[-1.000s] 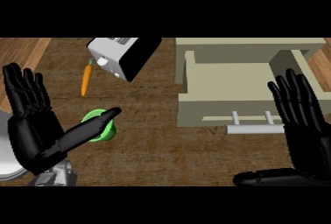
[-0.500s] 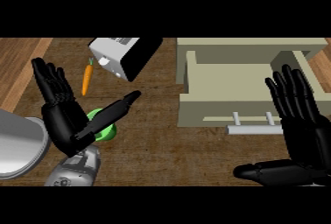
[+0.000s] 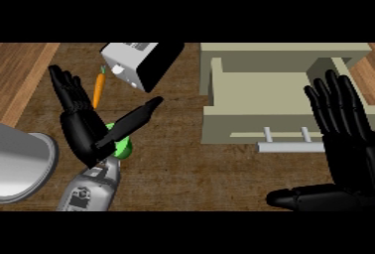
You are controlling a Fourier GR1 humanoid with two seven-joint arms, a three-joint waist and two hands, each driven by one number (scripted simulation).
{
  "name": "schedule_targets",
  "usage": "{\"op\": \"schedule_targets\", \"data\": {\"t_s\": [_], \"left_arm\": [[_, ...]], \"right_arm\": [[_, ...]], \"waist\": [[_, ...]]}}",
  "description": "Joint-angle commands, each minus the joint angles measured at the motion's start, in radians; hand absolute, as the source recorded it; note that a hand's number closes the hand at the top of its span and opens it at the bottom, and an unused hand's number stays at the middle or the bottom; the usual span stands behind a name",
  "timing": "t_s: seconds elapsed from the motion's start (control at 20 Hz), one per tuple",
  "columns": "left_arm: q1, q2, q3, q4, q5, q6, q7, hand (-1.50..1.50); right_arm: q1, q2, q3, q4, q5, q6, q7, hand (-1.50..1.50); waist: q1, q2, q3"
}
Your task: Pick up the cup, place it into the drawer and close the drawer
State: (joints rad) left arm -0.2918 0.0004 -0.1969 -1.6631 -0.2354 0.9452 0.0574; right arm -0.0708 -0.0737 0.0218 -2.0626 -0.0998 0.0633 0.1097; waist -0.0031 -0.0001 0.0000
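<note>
A green cup (image 3: 121, 145) stands on the wooden counter, mostly hidden behind my left hand (image 3: 82, 130). That hand is open, fingers straight and pointing up the view, thumb stretched to the right over the cup. The beige drawer (image 3: 219, 92) is pulled open at the upper right, its inside bare, with a pale bar handle (image 3: 287, 146) at its front. My right hand (image 3: 345, 149) is open at the right edge, fingers up, thumb pointing left, partly over the drawer's right side.
A white and black toaster (image 3: 139, 63) lies at the top centre, with an orange carrot (image 3: 97, 89) beside it, just behind my left fingers. A grey round pot or bowl (image 3: 21, 166) shows at the left edge.
My left hand has moved right and up the view, now standing over the green cup and covering more of it. The right hand has barely shifted.
</note>
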Motion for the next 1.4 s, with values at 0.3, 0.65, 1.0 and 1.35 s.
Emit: {"op": "schedule_targets", "data": {"t_s": [0.3,0.65,1.0,1.35], "left_arm": [[0.031,0.0,-0.015,0.119,0.147,0.081,-0.122,-1.5],[0.149,0.0,0.013,0.108,0.226,0.057,-0.181,-1.5],[0.251,0.0,0.031,0.106,0.316,0.034,-0.301,-1.5],[0.274,0.0,0.117,0.259,0.513,-0.074,-0.541,-1.5]], "right_arm": [[-0.024,-0.005,-0.037,0.058,-0.018,0.024,-0.026,-1.5],[0.045,-0.006,-0.036,-0.038,-0.014,0.023,-0.002,-1.5],[-0.101,-0.017,-0.064,0.058,-0.034,0.018,0.038,-1.5],[-0.016,-0.033,-0.09,-0.018,-0.08,0.056,0.05,-1.5]], "waist": [[-0.002,0.001,0.0],[-0.002,0.0,0.0],[0.005,0.0,0.0],[0.002,0.0,-0.001]]}}
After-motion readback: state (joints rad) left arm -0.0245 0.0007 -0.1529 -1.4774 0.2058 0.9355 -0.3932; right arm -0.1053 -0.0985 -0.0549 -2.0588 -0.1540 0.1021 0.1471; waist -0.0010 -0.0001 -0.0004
